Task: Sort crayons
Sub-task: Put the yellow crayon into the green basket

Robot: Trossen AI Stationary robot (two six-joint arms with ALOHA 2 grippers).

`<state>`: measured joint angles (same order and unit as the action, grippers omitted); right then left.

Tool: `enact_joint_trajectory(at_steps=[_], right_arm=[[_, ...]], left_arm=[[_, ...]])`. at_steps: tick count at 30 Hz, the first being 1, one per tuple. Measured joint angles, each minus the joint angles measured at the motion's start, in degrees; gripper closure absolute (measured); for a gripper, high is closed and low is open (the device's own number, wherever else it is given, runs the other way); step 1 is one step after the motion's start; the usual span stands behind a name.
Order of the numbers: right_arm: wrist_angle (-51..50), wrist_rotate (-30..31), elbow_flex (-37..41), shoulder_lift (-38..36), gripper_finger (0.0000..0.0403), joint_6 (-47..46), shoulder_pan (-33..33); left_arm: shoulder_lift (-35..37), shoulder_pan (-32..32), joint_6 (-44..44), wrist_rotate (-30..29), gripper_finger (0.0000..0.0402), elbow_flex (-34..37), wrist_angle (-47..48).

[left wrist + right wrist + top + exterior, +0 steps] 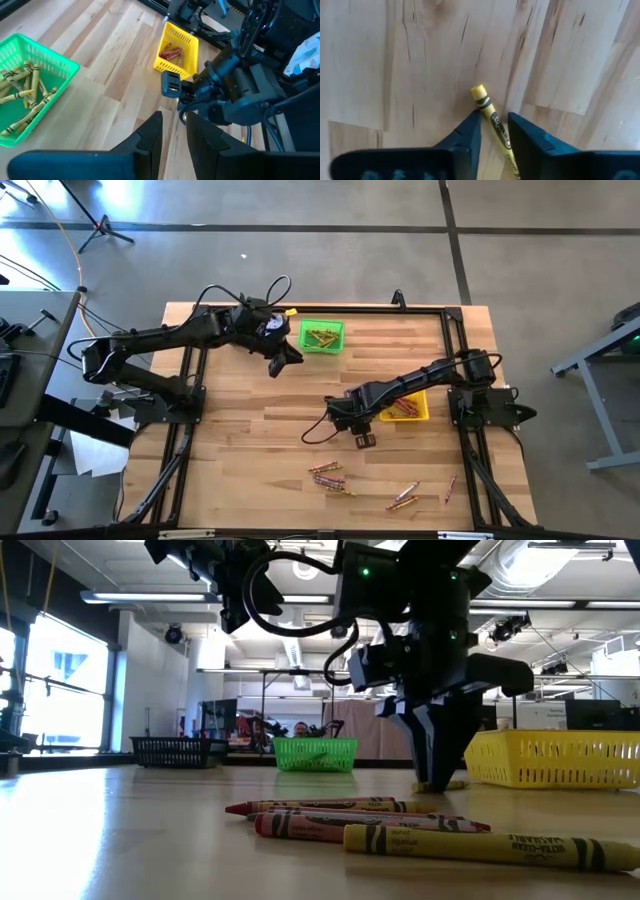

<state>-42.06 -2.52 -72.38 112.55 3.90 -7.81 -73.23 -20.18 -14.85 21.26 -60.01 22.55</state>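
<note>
My right gripper [364, 440] is down at the table's middle, just left of the yellow bin [424, 408]. In the right wrist view its fingers are closing on a yellow crayon [486, 106] that lies flat on the wood and runs slantwise through the gap. Several loose crayons [330, 477] lie near the front edge, with more [403, 498] to their right; the low view shows red ones [330, 807] and a yellow one [490, 846] up close. My left gripper [283, 362] hovers beside the green bin [306, 345], open by a narrow gap, with nothing between its fingers [150, 135].
The green bin [56, 56] holds several olive-yellow crayons [22, 90]. Red crayons [172, 51] lie in the yellow bin [193, 39]. A black basket [175, 751] stands far off on the left in the low view. A black frame [445, 320] edges the table.
</note>
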Motion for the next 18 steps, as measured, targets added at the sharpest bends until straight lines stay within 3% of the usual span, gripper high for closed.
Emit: enact_joint_trajectory(at_steps=[6,12,18], right_arm=[[-0.04,-0.51,0.04,0.07,0.0391,-3.24,0.04],[-1.37,0.14,-1.64,0.38,0.0392,-7.48,0.3],[-2.63,5.82,-8.03,0.48,0.0396,-7.09,3.19]], left_arm=[[0.0,0.0,0.02,-0.02,0.0328,0.0,-0.05],[0.0,0.0,-0.01,0.04,0.0328,0.0,-0.21],[0.0,0.0,0.0,0.07,0.0328,0.0,-0.2]])
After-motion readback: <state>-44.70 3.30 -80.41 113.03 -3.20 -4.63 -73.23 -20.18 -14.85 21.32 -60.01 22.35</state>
